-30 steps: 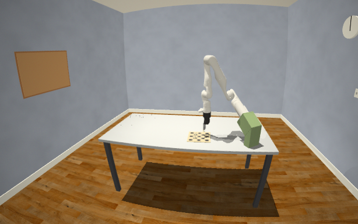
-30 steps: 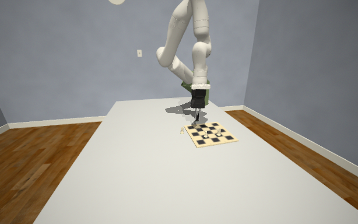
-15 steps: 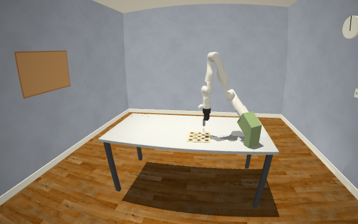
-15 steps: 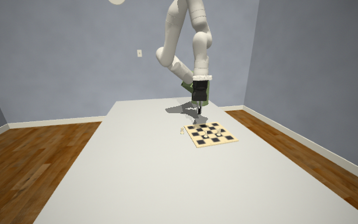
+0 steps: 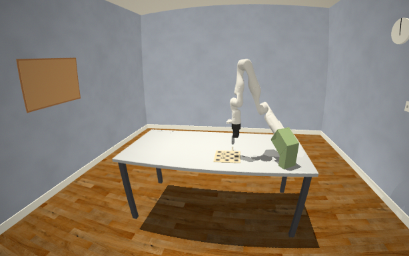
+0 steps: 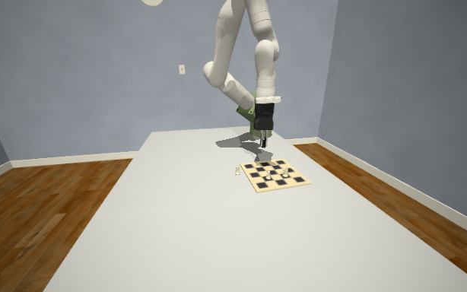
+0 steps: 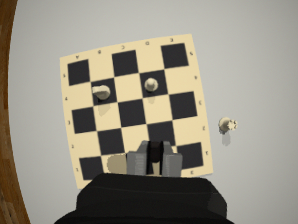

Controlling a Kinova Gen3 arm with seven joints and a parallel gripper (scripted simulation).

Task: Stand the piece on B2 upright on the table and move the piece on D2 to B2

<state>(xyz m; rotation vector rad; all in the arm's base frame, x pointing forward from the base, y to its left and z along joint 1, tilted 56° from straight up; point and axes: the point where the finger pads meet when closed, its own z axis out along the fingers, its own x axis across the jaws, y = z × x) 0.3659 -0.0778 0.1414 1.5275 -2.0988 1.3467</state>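
The small chessboard lies on the white table; it also shows in the exterior view and in the wrist view. My gripper hangs well above the board's far edge, shut on a small pale chess piece that is mostly hidden between the fingers. Two pale pieces stand upright on the board, one to the left and one near the middle. Another pale piece stands on the table just off the board's side; it also shows in the exterior view.
The arm's green base block stands on the table to the right of the board. The table edge and wooden floor lie close past the board on the near side.
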